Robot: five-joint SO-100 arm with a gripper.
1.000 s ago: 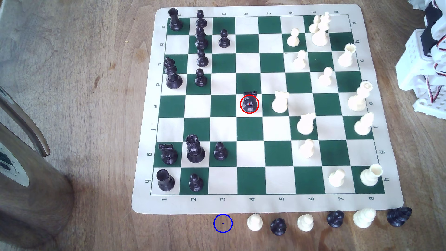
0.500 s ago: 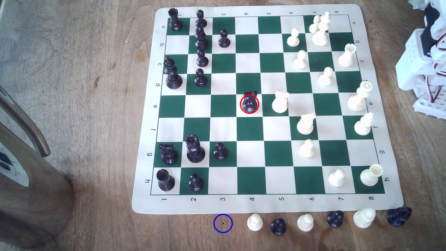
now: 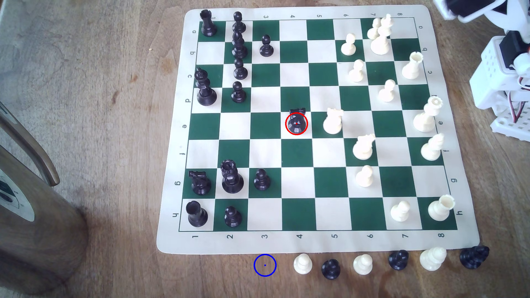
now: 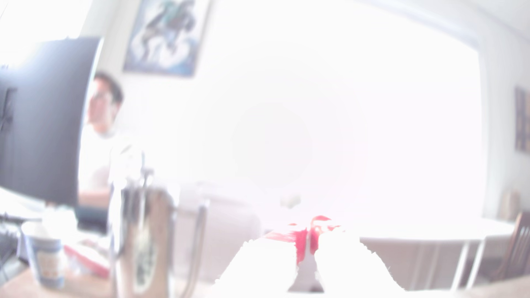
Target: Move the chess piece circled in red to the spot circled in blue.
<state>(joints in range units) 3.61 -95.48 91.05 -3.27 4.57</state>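
— Since 1 second ago: arm (image 3: 470, 11) has swung sideways and down at the exterior view's top right; pieces unchanged. Item 1?

— Black knight (image 3: 296, 121), upright, red-ringed, mid-board, just beside a white knight (image 3: 332, 121).

— Item 2?

— Blue circle (image 3: 265, 265), bare wood below the mat (image 3: 175, 246).

— Bearing?

— I judge the knight lies well down-left of my arm. Gripper (image 4: 311, 252): overexposed, shut on nothing.
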